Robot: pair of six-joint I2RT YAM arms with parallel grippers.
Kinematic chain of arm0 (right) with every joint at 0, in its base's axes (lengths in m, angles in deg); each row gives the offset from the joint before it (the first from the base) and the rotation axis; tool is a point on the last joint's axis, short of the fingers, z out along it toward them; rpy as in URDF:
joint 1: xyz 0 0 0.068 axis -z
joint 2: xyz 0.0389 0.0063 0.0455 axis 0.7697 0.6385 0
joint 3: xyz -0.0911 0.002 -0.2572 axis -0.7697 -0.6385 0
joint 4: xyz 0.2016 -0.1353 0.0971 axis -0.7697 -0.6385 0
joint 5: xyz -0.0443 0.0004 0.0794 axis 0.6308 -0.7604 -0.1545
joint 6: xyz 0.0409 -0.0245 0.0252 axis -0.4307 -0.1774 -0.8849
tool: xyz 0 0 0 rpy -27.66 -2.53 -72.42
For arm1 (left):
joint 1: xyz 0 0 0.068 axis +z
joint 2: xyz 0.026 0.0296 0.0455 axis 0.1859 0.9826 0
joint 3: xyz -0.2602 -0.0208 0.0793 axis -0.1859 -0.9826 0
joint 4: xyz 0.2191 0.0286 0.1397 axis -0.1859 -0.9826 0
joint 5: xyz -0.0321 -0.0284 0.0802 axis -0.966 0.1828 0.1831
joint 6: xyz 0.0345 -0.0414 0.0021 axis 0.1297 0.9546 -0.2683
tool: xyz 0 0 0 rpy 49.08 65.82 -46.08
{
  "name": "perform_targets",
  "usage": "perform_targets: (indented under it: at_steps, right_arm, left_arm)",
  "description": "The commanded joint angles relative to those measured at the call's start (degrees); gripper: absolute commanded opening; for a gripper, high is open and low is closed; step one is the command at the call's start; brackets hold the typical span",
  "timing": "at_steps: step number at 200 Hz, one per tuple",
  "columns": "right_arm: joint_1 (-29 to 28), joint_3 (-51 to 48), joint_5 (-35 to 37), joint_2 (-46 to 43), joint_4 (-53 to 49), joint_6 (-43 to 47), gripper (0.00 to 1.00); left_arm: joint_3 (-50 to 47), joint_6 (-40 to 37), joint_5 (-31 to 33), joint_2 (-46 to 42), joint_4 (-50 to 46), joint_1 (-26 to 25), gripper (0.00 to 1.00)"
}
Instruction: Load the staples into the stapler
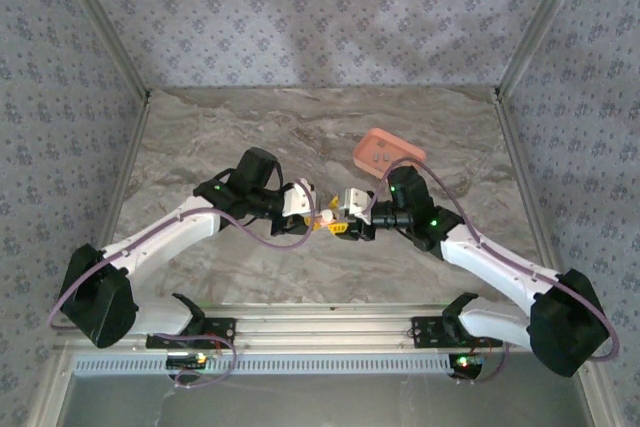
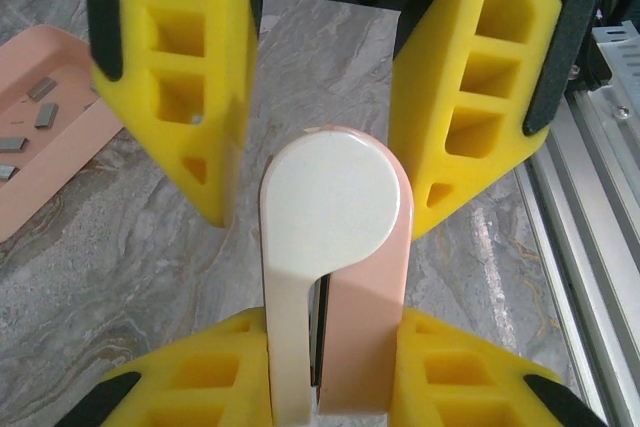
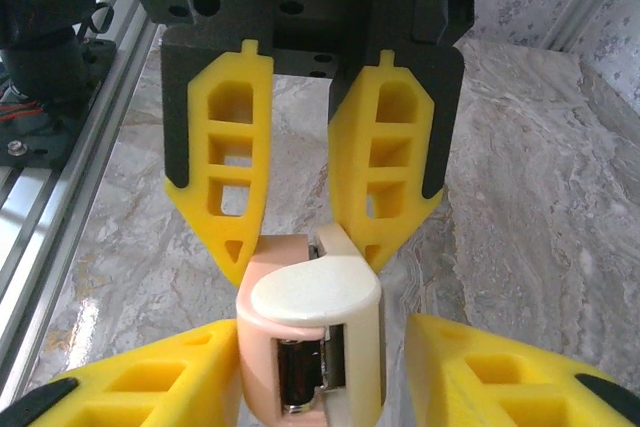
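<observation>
The stapler, white on one side and salmon pink on the other, is held off the table at its middle. My left gripper is shut on it, both yellow pads pressed to its sides. My right gripper is open around the stapler's other end: its left pad touches the pink side and a gap shows on the right. In the top view the left gripper and right gripper meet tip to tip. Several dark grey staples lie in the pink tray.
The tray sits on the marble table behind the right arm. An aluminium rail runs along the near edge of the table. Patterned walls close in the back and sides.
</observation>
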Motion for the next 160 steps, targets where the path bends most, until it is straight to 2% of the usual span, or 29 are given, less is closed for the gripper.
perform_targets:
  at_steps: [1,40,56,75,107,126,160]
  right_arm:
    - [-0.4,1.6,-0.7,0.5,1.9,-0.9,0.44]
    - [-0.4,1.1,-0.5,-0.6,1.8,-2.1,0.20]
    - [-0.3,-0.1,0.6,-1.5,2.9,-3.2,0.14]
    - [0.1,-2.1,1.8,-2.7,5.1,-5.6,0.10]
    - [1.4,-5.5,3.5,-4.9,8.0,-11.7,0.09]
    - [2.1,-7.9,5.0,-6.6,9.9,-16.2,0.09]
    - [2.3,-12.4,9.3,-10.0,13.3,-26.6,0.08]
  left_arm:
    - [2.4,-1.0,-3.0,-1.5,-0.9,-0.6,0.19]
    - [1.8,0.7,-1.6,-1.9,1.3,-0.7,0.24]
    - [0.9,2.3,0.3,-2.3,3.5,-0.7,0.35]
    - [-0.2,3.9,3.2,-3.0,6.1,-0.7,0.47]
    - [-3.0,7.4,8.6,-4.6,11.1,-0.6,0.67]
    - [-4.8,9.3,12.1,-5.7,14.4,-0.6,0.73]
    - [-6.8,10.7,17.3,-7.2,17.3,-0.6,0.73]
